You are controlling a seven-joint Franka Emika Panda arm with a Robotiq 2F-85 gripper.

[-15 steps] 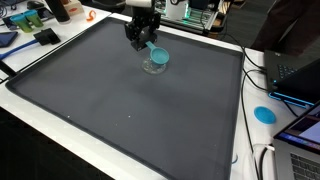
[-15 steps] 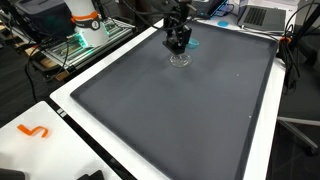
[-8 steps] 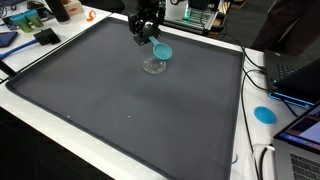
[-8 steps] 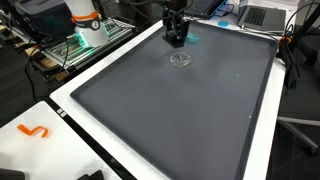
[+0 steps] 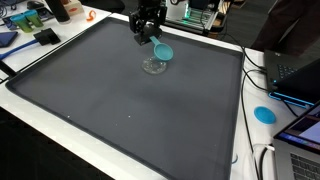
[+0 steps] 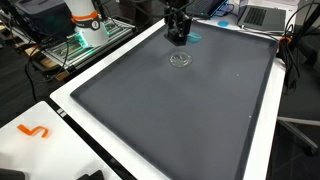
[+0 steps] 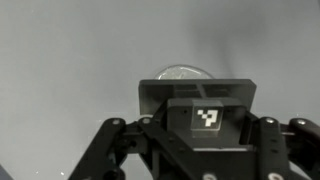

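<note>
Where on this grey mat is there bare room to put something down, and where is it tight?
The grey mat is bare from the glass dish down to its near edge, and to both sides of it. Tight only at the far edge, where the gripper holds a teal piece above the dish.

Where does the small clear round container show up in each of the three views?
In an exterior view: the small clear round container sits far middle, just below the black gripper and a teal scoop.
In an exterior view: it sits far on the mat, directly below the gripper.
Wrist view: its rim peeks over the gripper body, upper centre.
Shared landmark: the dark grey mat beneath it.
</note>
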